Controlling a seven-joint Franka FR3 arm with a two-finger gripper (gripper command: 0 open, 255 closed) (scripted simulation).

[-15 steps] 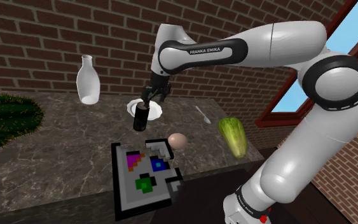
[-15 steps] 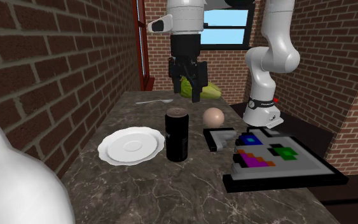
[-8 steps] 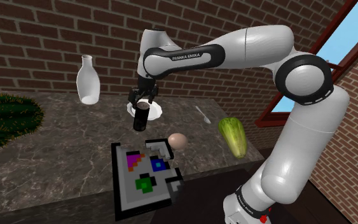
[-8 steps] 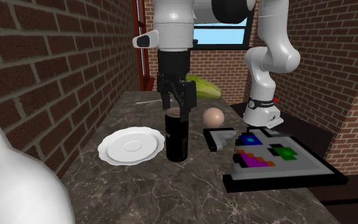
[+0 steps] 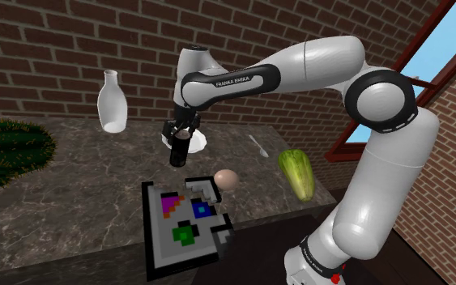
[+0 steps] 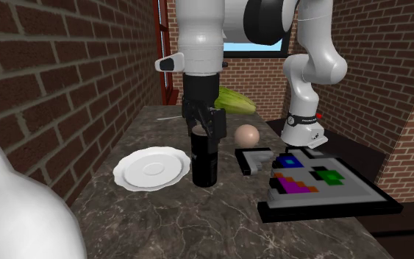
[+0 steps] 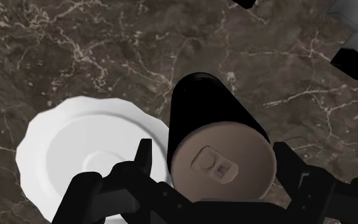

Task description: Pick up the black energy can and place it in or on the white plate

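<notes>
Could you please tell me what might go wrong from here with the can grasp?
1. The open gripper straddles just the top of the tall black can; a grip that high may let it tip or slip.
2. The white plate lies close beside the can, so one finger could strike its rim if lowered.

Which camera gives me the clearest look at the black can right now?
The wrist view: the black can stands upright below it, pull-tab top plain, jaws apart on either side. The second exterior view shows the can side-on, top partly behind the jaws; the shoulder view shows it distant, top covered.
</notes>
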